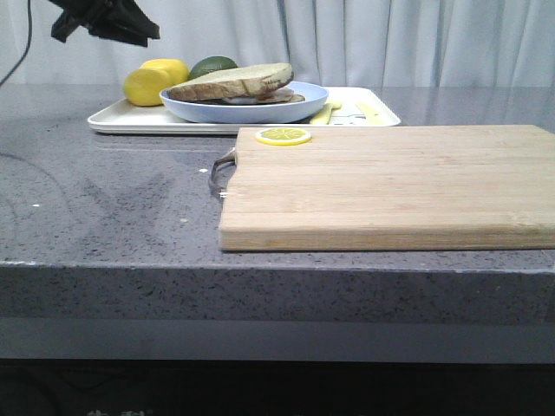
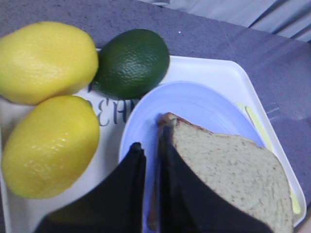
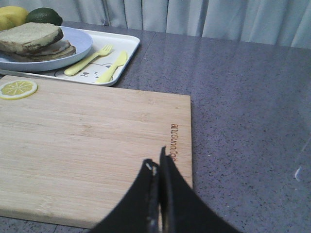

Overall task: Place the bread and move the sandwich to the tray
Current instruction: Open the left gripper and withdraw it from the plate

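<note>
The sandwich (image 1: 234, 84) lies on a round pale-blue plate (image 1: 303, 104) that stands on the white tray (image 1: 121, 121) at the back. The thick bread (image 1: 227, 80) is its top slice; the filling barely shows under it. In the left wrist view the bread (image 2: 228, 174) covers the plate (image 2: 194, 104) on the tray (image 2: 214, 70). My left gripper (image 2: 151, 138) hangs high above the tray's left end (image 1: 143, 33), jaws a narrow gap apart and empty. My right gripper (image 3: 156, 158) is shut and empty over the cutting board's right edge; the sandwich (image 3: 29, 39) is far from it.
Two lemons (image 2: 46, 60) and a lime (image 2: 132, 62) sit on the tray beside the plate. A yellow fork (image 3: 90, 59) and knife (image 3: 112, 68) lie on the tray's right part. A wooden cutting board (image 1: 390, 182) fills the front, with a lemon slice (image 1: 283, 136) on its far left corner.
</note>
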Available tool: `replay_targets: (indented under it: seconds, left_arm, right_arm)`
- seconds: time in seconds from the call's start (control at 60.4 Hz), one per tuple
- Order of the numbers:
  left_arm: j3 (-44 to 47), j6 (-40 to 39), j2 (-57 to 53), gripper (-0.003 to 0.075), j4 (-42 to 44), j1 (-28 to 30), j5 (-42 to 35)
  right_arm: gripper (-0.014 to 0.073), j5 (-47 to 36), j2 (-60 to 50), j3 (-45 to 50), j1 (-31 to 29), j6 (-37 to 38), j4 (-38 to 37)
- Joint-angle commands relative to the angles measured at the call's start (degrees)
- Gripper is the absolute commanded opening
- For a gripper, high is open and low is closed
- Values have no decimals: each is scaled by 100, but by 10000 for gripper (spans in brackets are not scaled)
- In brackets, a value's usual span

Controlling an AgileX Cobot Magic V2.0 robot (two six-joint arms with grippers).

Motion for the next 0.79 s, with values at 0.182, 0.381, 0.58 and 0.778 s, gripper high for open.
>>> replay_targets:
  seconds: [0.182,0.381,0.58,0.778]
  left_arm:
    - [-327,-81,-495,-19,-263,-19,583]
    - [-327,-354,-870,-19,481,-78,583]
    - [34,-741,-1635,-19,2993,-459,583]
    - [1806,-754,-2585,-19,3762,-574,583]
  right_arm:
    - [-79,-487,45,-144,19,-41,33]
    - [-79,-476,45,-144,19,-41,33]
    - [-79,-306,45,-144,19,-41,37]
    - [-79,-313,45,-144,19,-41,37]
